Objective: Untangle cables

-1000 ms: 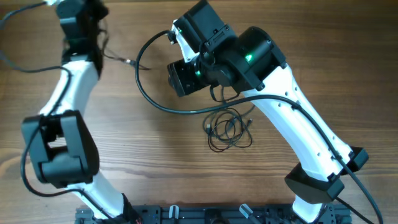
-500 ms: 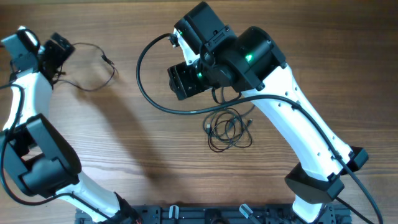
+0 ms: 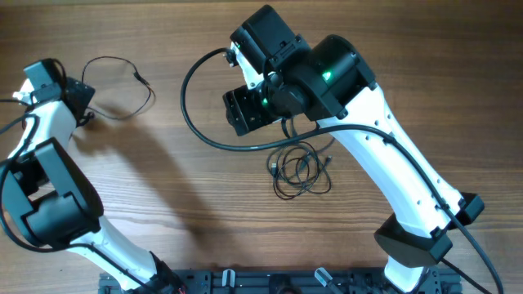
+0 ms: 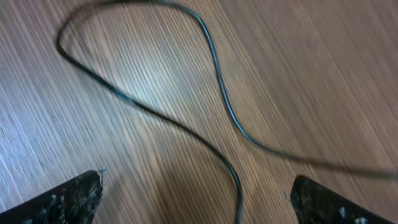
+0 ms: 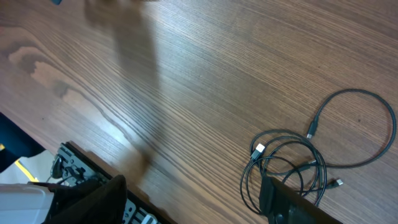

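One thin black cable (image 3: 122, 86) lies as a loose loop on the wooden table at the upper left. In the left wrist view this cable (image 4: 217, 93) snakes over the wood and passes between my fingers without touching them. My left gripper (image 3: 80, 98) (image 4: 196, 199) is open and holds nothing. A tangled bundle of cables (image 3: 299, 171) (image 5: 292, 162) with small plugs lies mid-table. My right gripper (image 3: 235, 111) (image 5: 193, 202) hovers up and left of the bundle, open and empty; its right finger (image 5: 298, 205) hides part of the bundle.
A thick black cable (image 3: 192, 114) of the right arm curves over the table between the two grippers. A black rack (image 3: 270, 282) (image 5: 81, 171) runs along the table's near edge. The right arm (image 3: 392, 163) crosses the table's right side.
My left gripper came down from the top edge, left of centre, to the left side and opened, leaving one cable as a loose loop there. The right gripper opened a little wider and barely moved.
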`<state>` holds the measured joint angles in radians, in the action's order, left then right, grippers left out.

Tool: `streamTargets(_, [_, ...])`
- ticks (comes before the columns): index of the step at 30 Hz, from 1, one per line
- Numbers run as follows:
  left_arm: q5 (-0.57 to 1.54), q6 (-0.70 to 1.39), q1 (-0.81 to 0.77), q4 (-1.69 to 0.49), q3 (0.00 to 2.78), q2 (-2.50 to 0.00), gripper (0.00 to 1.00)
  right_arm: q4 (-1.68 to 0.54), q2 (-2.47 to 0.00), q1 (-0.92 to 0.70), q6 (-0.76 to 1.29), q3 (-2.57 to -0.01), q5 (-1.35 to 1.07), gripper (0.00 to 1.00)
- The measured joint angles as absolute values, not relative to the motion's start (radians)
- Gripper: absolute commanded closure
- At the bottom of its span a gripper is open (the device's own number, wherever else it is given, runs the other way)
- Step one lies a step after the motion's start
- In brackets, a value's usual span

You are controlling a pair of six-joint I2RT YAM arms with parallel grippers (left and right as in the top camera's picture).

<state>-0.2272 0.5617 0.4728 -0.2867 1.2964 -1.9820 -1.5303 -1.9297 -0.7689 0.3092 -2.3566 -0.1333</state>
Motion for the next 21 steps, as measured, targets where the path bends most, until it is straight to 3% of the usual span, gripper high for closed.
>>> streamTargets(3, [-0.227, 0.559, 0.505, -0.204, 1.295, -2.032, 0.18, -1.53, -1.93, -0.769, 0.309, -2.357, -0.133, 0.3])
streamTargets(4, [-0.22, 0.557, 0.508, -0.171, 1.295, -2.051, 0.34, -1.53, -1.93, -0.769, 0.309, -2.357, -0.133, 0.3])
streamTargets(6, [-0.191, 0.558, 0.508, -0.093, 1.293, -2.1, 0.85, -1.53, -1.93, -0.769, 0.309, -2.357, -0.133, 0.3])
streamTargets(7, [-0.178, 0.557, 0.508, -0.042, 1.29, -2.115, 0.96, -1.534, -1.93, -0.769, 0.309, -2.357, -0.133, 0.3])
streamTargets(12, [-0.084, 0.509, 0.508, 0.277, 1.285, -2.078, 0.96, -1.557, -1.93, -0.769, 0.31, -2.357, -0.133, 0.31])
streamTargets(14, [-0.028, 0.498, 0.508, 0.437, 1.319, -2.001, 0.78, -1.576, -1.93, -0.769, 0.31, -2.357, -0.133, 0.31])
streamTargets(15, [-0.006, 0.491, 0.507, 0.458, 1.361, -1.959, 0.07, -1.592, -1.93, -0.769, 0.31, -2.357, -0.133, 0.31])
streamTargets(16, [0.001, 0.486, 0.507, 0.451, 1.418, -1.91, 0.0, -1.594, -1.93, -0.769, 0.31, -2.357, -0.133, 0.31])
streamTargets(19, [0.006, 0.477, 0.507, 0.234, 1.482, -1.885, 0.0, -1.595, -1.93, -0.769, 0.31, -2.357, -0.133, 0.3])
streamTargets(21, [0.01, 0.476, 0.507, 0.02, 1.477, -2.006, 0.0, -1.605, -1.93, -0.77, 0.31, -2.357, -0.134, 0.3])
